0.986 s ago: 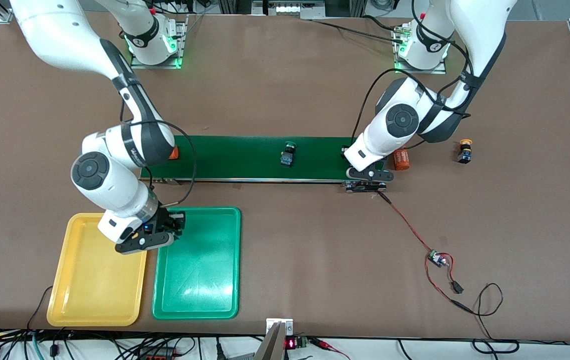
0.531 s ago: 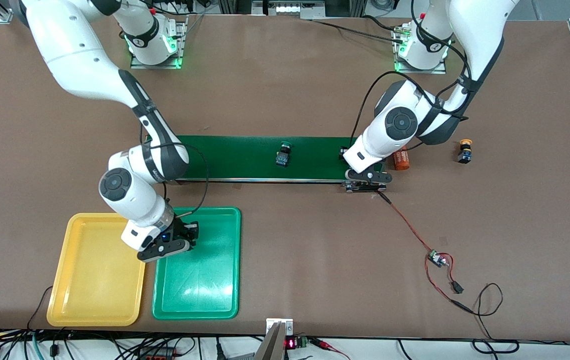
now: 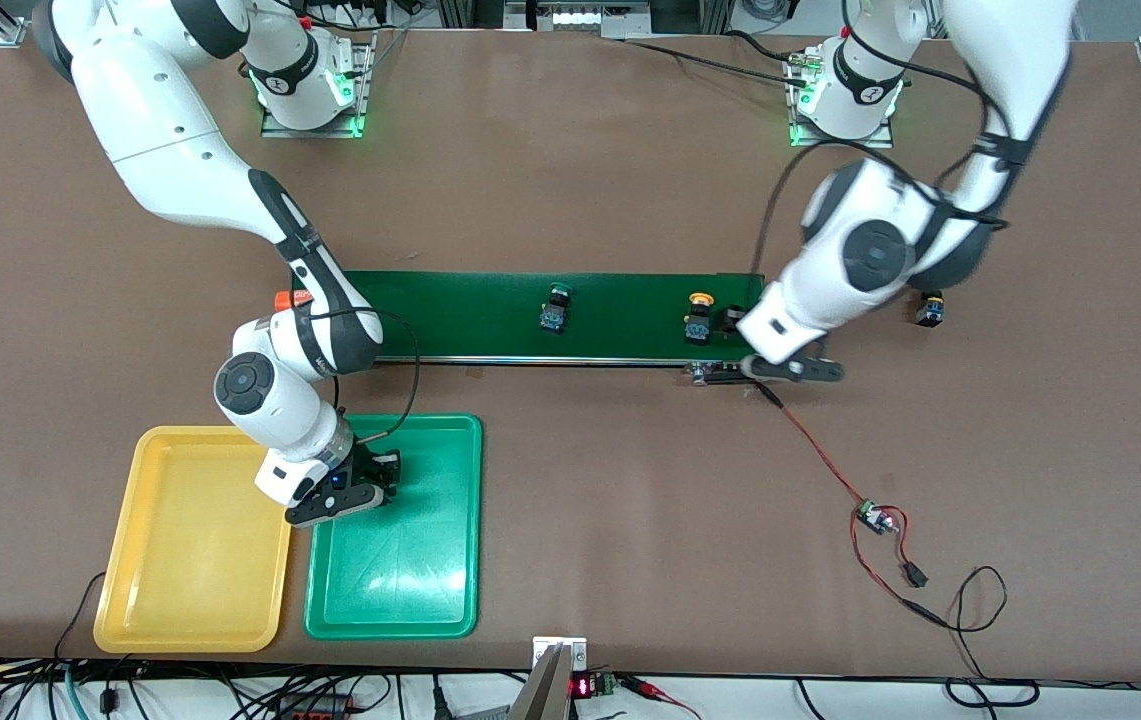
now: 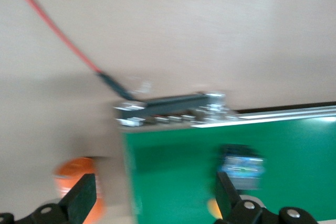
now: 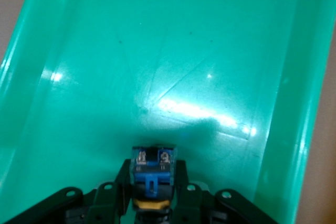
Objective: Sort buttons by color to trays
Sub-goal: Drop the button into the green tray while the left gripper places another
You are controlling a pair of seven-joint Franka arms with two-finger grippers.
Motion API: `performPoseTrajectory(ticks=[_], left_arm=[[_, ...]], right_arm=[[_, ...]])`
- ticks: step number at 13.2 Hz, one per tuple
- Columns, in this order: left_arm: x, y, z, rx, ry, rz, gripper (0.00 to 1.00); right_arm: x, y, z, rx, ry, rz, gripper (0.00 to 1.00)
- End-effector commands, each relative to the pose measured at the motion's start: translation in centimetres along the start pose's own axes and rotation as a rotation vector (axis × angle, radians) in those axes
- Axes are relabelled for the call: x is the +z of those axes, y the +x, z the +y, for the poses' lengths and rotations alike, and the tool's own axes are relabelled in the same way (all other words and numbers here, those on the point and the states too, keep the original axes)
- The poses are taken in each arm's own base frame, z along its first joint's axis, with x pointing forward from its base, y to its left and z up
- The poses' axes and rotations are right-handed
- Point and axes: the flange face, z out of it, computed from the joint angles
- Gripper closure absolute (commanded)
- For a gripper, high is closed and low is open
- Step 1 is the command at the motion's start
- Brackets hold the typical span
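Backs the left arm (image 3: 870, 255) off the belt (image 3: 470, 330) since a second ago, left jaws now spread wide over the belt's end, leaving a yellow-capped button (image 3: 699, 316) on it beside the green-capped button (image 3: 555, 308). Carries the right arm (image 3: 260, 385) from the tray edges to over the green tray (image 3: 430, 580), right jaws pinching a blue-bodied button (image 5: 152, 169), cap colour unclear. Finds nothing lying in the yellow tray (image 3: 180, 600) or the green one, so sorting looks barely begun; spots another yellow button (image 3: 929, 310) on the bench (image 3: 630, 500).
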Motion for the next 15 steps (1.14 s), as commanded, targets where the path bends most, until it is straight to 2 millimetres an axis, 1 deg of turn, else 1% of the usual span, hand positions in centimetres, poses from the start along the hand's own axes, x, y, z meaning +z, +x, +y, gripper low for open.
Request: performPoseTrajectory(ticks=[1, 2, 3, 4, 5, 6, 7, 8, 10, 11, 12, 13, 15], left_arm=[[-0.4, 0.6, -7.0, 0.067, -0.018, -0.046, 0.0], [-0.3, 0.6, -8.8, 0.086, -0.02, -0.063, 0.0], [0.5, 0.0, -10.2, 0.087, -0.018, -0.101, 0.0], [1.1, -0.4, -11.3, 0.081, -0.018, -0.118, 0.0], [1.9, -0.9, -12.0, 0.076, -0.021, -0.136, 0.0], [2.8, -1.5, -12.1, 0.07, -0.02, -0.151, 0.0], [3.5, -1.9, -12.1, 0.057, -0.019, -0.165, 0.0], [3.8, -2.2, -12.1, 0.043, -0.017, -0.171, 0.0], [4.4, -2.6, -11.8, 0.031, -0.013, -0.183, 0.0], [4.8, -2.7, -11.8, 0.031, -0.015, -0.171, 0.0], [5.7, -3.1, -11.7, 0.033, -0.016, -0.16, 0.0], [6.3, -3.3, -11.6, 0.033, -0.018, -0.151, 0.0], [7.1, -3.3, -11.3, 0.019, -0.022, -0.154, 0.0]], right_arm=[[0.1, 0.6, -0.2, -0.018, 0.007, 0.022, 0.23], [-0.1, 0.7, -0.1, -0.021, 0.006, 0.023, 0.19], [-0.8, 1.0, 0.1, -0.017, 0.004, 0.028, 0.18], [-1.0, 0.9, 0.1, -0.014, 0.005, 0.019, 0.12], [-2.4, 1.2, 0.0, -0.01, 0.002, -0.006, 0.0], [-3.8, 1.3, -0.5, -0.004, -0.002, -0.06, 0.0], [-5.7, 1.5, -0.7, 0.016, -0.01, -0.096, 0.0], [-7.1, 1.4, -1.0, 0.061, -0.02, -0.143, 0.0], [-8.9, 0.3, -2.1, 0.128, -0.044, -0.222, 0.0], [-9.2, -0.8, -2.7, 0.136, -0.05, -0.242, 0.0], [-9.6, -2.1, -3.6, 0.14, -0.059, -0.262, 0.0], [-10.8, -3.5, -4.7, 0.15, -0.073, -0.277, 0.0], [-13.5, -6.9, -5.6, 0.161, -0.102, -0.302, 0.0]])
